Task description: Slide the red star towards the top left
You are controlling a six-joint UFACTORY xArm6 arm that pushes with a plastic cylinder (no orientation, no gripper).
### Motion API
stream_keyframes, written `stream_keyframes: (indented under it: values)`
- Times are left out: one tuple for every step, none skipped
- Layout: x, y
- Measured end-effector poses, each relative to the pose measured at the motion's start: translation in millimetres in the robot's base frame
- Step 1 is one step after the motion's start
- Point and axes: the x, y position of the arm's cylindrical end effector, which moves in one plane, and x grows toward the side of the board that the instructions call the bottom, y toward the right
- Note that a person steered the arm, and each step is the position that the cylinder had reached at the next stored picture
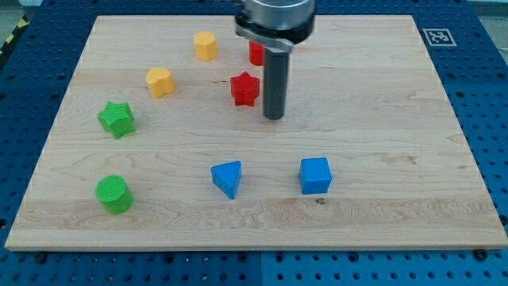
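The red star [245,88] lies on the wooden board [381,151] a little above its middle. My tip [274,117] rests on the board just to the right of the star and slightly below it, with a small gap between them. A second red block [255,54] sits above the star, partly hidden behind the rod and its mount, so its shape cannot be told.
Two yellow blocks [205,45] [159,81] lie up and left of the star. A green star [117,119] and a green cylinder [114,194] sit at the left. A blue triangle [228,177] and a blue cube [315,175] lie below.
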Motion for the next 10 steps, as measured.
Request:
stream_keyframes:
  values:
    - [-30.6,-25.3]
    - [-43.8,-67.7]
    - [-43.8,-103.6]
    - [-54.6,-128.3]
    - [-86.4,-152.9]
    - [-87.8,-178.9]
    - [-105.7,-200.7]
    - [-98.8,-175.1]
    - [-80.1,-157.8]
    - [-93.5,-157.6]
